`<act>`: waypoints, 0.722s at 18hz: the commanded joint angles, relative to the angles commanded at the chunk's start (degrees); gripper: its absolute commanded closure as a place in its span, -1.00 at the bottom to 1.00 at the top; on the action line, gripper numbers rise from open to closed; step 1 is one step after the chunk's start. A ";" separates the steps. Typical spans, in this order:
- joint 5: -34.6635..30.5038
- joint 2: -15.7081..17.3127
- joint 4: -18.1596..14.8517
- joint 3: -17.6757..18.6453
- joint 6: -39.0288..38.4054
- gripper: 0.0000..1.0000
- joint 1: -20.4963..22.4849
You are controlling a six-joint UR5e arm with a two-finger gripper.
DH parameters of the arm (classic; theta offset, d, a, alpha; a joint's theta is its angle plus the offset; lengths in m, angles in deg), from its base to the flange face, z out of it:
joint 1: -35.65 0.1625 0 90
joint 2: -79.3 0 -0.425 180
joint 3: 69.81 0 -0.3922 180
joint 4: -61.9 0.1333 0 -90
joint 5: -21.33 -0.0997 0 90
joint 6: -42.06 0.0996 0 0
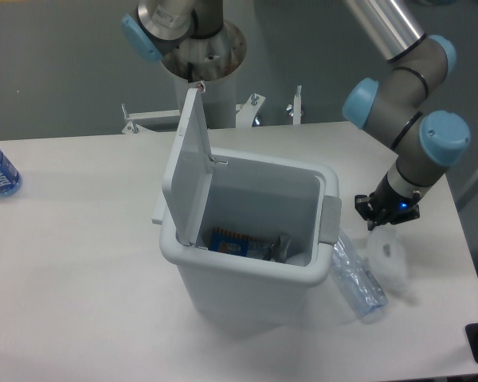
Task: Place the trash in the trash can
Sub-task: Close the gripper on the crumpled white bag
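Hanging at six o'clock from the gripper, jaws closed on its top edge, the clear plastic bag is lifted. Trash can stands open at nine o'clock; crushed bottle lies between them.

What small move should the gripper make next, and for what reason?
Probably lift a little higher, then carry toward the bin. The gripper appears shut on the top edge of the bag, which hangs below it and seems still to touch the table. The bin stands to its side with the lid up, and its rim is higher than the bag.
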 joint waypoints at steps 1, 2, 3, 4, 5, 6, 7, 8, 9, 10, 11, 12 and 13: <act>0.00 0.26 -0.09 -0.09 0.09 0.94 0.00; 0.00 0.35 -0.09 -0.17 0.09 0.94 0.00; 0.00 0.70 -0.17 -0.18 0.09 0.94 0.09; 0.00 0.88 -0.18 -0.18 0.09 0.94 0.26; 0.09 1.32 -0.26 -0.18 0.09 0.94 0.35; 0.61 1.58 -0.44 -0.26 0.09 0.94 0.44; 1.31 1.67 -0.70 -0.52 0.17 0.94 0.53; 2.28 2.02 -0.79 -0.79 0.09 0.94 0.53; 3.16 2.46 -0.79 -1.05 0.00 0.94 0.53; 3.60 2.72 -1.23 -1.40 0.00 0.94 0.62; 3.86 3.25 -1.93 -1.67 0.00 0.94 1.05; 4.39 3.78 -2.80 -1.93 0.00 0.94 1.32; 5.26 4.13 -3.77 -2.46 -0.09 0.94 1.32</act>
